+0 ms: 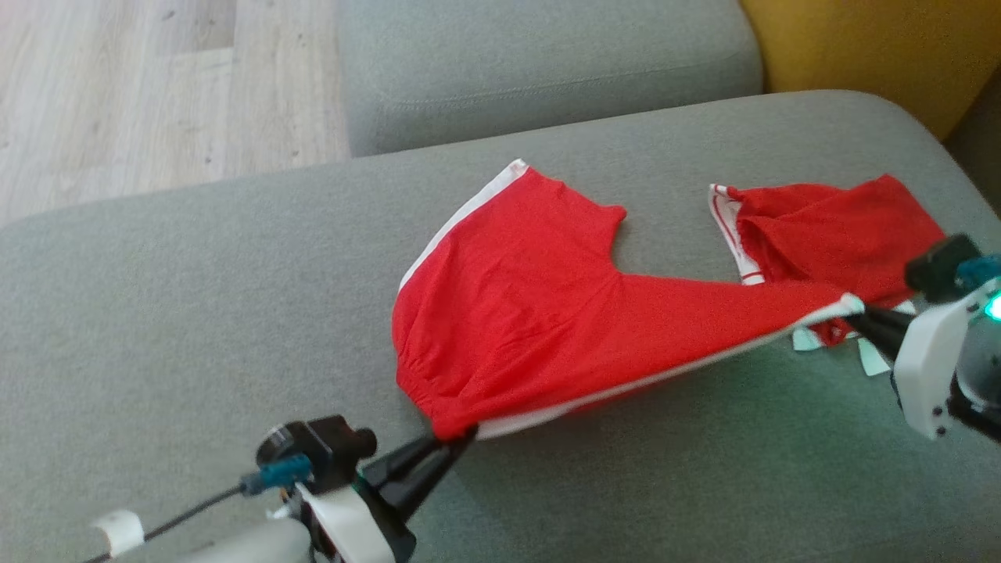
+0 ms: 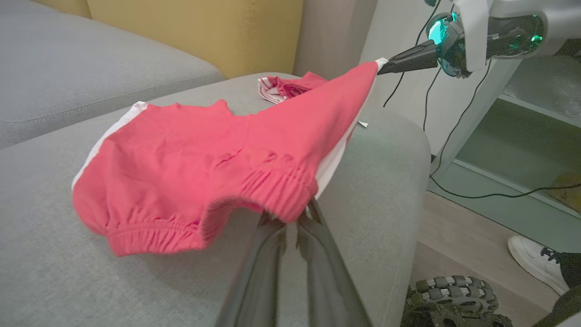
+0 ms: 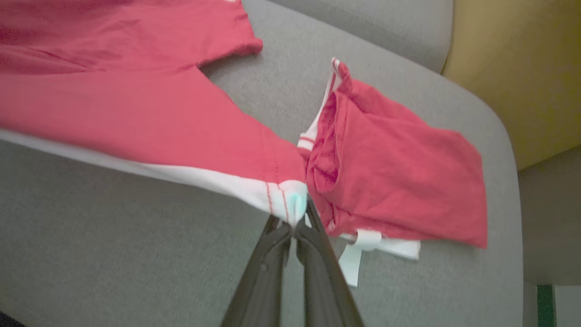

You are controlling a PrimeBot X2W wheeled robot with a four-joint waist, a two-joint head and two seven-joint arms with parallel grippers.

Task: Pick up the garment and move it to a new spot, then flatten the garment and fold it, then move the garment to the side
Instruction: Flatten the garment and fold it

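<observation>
The garment [image 1: 547, 305], red shorts with white side stripes and an elastic waistband, hangs stretched between my two grippers just above the grey sofa seat [image 1: 195, 313]. My left gripper [image 1: 457, 436] is shut on the waistband corner, seen close up in the left wrist view [image 2: 292, 218] under the gathered red cloth [image 2: 204, 168]. My right gripper [image 1: 856, 309] is shut on the white-striped hem corner [image 3: 290, 204], its tips [image 3: 297, 222] pinching the fabric. The far leg of the shorts still rests on the cushion.
A second red piece of clothing [image 1: 837, 234] with white tags lies crumpled beside my right gripper. A yellow cushion [image 1: 876, 47] and another grey seat [image 1: 547, 70] stand behind. Wood floor [image 1: 117, 94] lies at the left; a shoe [image 2: 535, 263] is beyond the sofa edge.
</observation>
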